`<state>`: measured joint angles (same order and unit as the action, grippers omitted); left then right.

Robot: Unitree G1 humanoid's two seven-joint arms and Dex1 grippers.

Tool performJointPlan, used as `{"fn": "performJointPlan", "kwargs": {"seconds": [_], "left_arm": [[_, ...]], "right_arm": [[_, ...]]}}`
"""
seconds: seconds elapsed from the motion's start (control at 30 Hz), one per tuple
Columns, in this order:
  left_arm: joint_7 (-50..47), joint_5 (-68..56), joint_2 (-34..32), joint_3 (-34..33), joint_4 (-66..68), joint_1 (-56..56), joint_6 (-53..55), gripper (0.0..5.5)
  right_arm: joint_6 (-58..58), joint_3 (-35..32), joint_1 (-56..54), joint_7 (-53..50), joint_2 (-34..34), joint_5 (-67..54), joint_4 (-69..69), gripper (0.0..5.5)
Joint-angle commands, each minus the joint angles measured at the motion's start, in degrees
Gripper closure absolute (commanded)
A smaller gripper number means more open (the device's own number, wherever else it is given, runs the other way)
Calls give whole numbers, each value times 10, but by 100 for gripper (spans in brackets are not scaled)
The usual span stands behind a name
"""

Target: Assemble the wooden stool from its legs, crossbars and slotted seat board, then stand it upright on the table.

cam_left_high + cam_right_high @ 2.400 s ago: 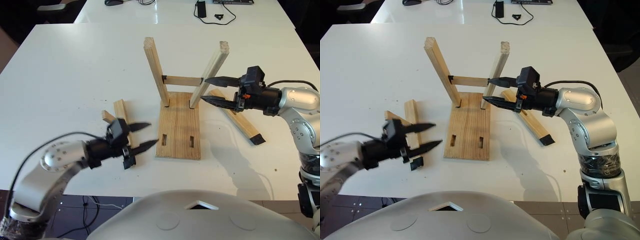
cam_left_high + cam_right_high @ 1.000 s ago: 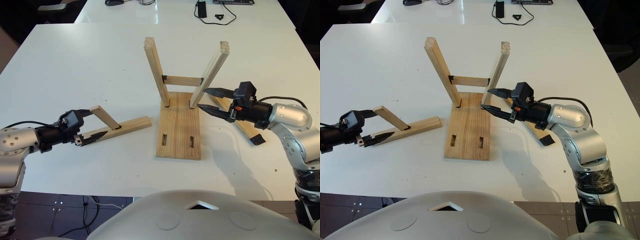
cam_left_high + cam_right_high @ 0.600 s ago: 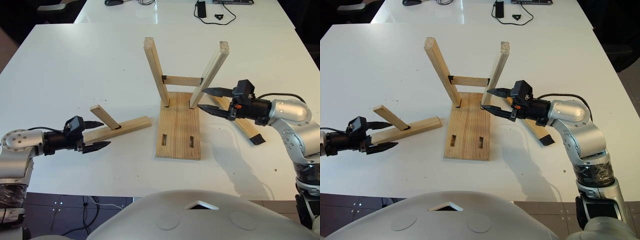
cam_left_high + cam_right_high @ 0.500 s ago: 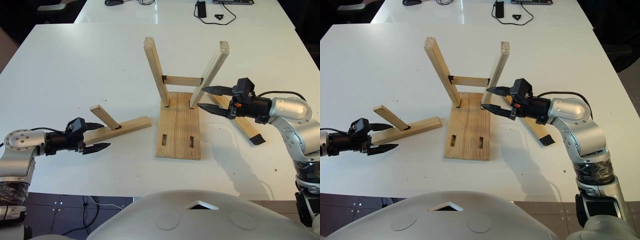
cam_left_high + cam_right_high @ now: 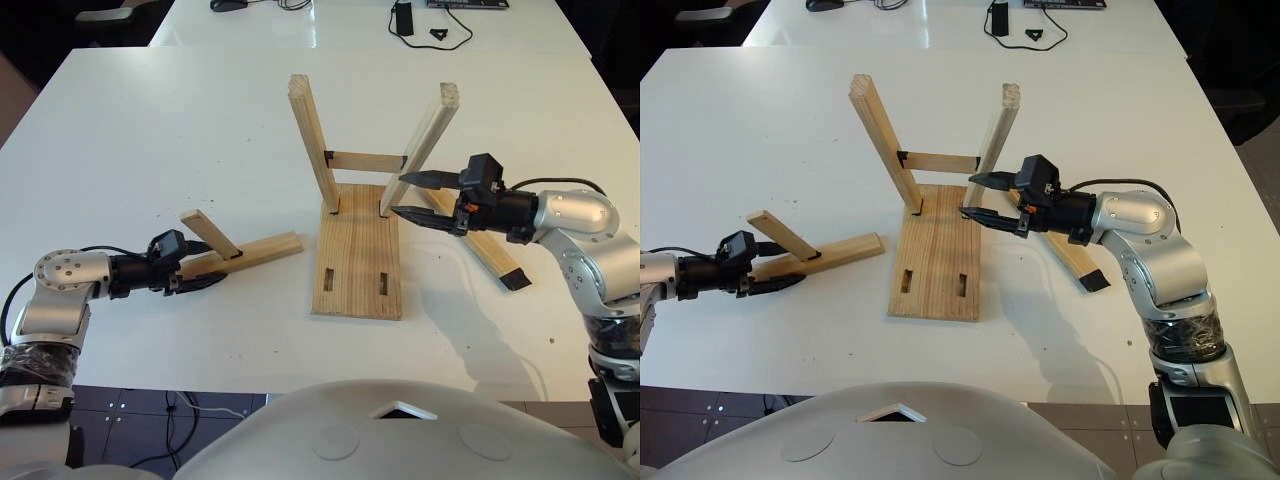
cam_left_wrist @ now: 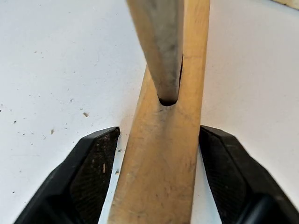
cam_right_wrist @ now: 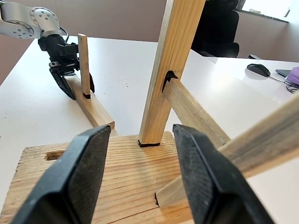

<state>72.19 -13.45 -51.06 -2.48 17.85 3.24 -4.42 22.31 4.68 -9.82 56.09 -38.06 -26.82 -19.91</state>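
Wooden stool sits legs-up; left gripper hides the loose leg's end, jaws slightly open astride it. Right gripper gapes wide, empty, beside an upright leg.

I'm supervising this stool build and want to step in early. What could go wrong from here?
1. The left gripper straddles the lying leg near its end; lifted there, it may droop and shed its slanting crossbar.
2. The open right gripper is beside the leaning leg; a nudge could lever it out of the seat board.
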Motion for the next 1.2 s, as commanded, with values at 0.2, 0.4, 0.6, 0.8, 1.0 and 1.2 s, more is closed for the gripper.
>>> {"fn": "performJointPlan", "kwargs": {"seconds": [0.2,0.4,0.6,0.8,1.0,1.2], "left_arm": [[19,-57,7,-12,-61,46,64,349],[-25,-164,9,-133,-163,72,138,349],[-90,-332,3,-252,-375,61,250,349],[-222,-534,30,-173,-544,-97,338,349],[-270,-522,75,-79,-559,-151,358,349],[-261,-509,86,-46,-560,-168,366,349]], "right_arm": [[-12,-4,-10,12,-8,8,10,305],[4,-42,-14,24,-20,-26,3,305],[95,-140,-27,45,-37,-210,-51,305],[176,-152,-109,3,-15,-404,-85,211],[182,-99,-144,-20,12,-397,-99,189],[169,-63,-169,-21,39,-369,-93,189]]}}
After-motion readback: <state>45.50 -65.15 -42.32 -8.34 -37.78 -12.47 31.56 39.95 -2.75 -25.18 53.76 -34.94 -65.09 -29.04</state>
